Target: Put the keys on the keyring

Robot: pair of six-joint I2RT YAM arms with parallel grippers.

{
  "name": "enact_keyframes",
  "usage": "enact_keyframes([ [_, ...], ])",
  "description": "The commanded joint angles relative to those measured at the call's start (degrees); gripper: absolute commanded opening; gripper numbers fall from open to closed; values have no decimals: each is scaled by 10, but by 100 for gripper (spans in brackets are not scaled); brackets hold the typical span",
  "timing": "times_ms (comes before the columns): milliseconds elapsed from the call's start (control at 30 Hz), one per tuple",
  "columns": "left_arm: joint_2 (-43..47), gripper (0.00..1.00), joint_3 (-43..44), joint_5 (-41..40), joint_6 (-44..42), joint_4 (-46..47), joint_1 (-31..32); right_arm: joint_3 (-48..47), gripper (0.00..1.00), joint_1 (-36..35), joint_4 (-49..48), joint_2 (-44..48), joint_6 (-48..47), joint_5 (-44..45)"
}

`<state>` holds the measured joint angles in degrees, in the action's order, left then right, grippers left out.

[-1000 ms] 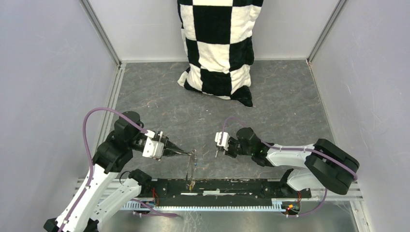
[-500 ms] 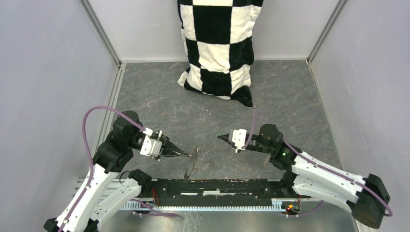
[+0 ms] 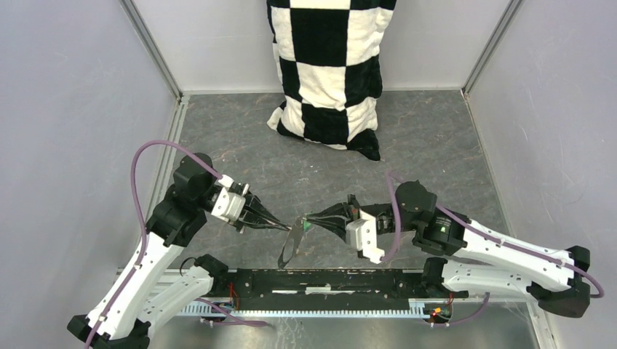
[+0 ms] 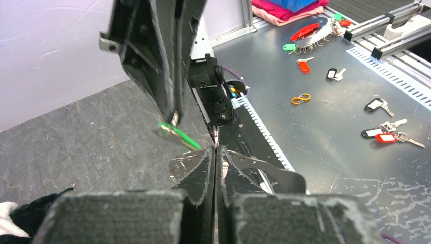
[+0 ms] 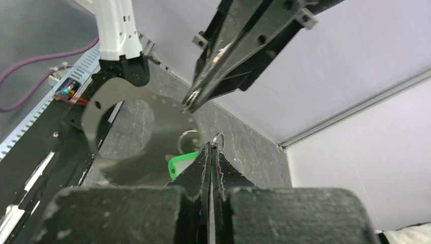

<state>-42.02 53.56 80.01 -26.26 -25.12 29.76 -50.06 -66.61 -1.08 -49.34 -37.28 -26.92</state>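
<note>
left gripper: my jaws are pressed together on the keyring, a flat grey metal plate with a large hole, on a thin ring, pinched at its top edge. the rest of the plate hangs below my tips, lifted off the grey stone-pattern table.

right gripper: jaws clamped on the green key, a key with a green plastic label tag. i hold it by its small metal ring, the green tag hanging beyond my tips. key and plate are just beside each other, mid-air, between the two arms.

handling, my judgement:
- plate is stiff; it will swing on its ring, so a grip close to the thin silver ring should steady the ring best.
- ring is thin, springy wire, likely slippery against my pads; it needs its coil pried open.
- key is very light and stiff; the plastic tag gives a flat face to pinch, and the hole must stay uncovered.

i cannot tell from these views whether the key's hole has met the ring. blue and yellow keys: not found.
</note>
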Motion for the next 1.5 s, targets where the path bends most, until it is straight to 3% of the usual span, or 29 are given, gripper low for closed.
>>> enact_keyframes([
  [0, -2, 2, 38, 29, 25, 29, 1, -19, 1, -26, 35, -20, -55, 13],
  [1200, -2, 2, 43, 53, -37, -18, 1, -49, 1, -80, -1, -14, -24, -25],
  [1367, 0, 2, 53, 67, -67, -14, 2, -49, 1, -81, -3, -18, -20, -40],
  [1467, -4, 2, 59, 84, -33, 38, 1, -49, 1, -81, -6, -17, -20, -48],
])
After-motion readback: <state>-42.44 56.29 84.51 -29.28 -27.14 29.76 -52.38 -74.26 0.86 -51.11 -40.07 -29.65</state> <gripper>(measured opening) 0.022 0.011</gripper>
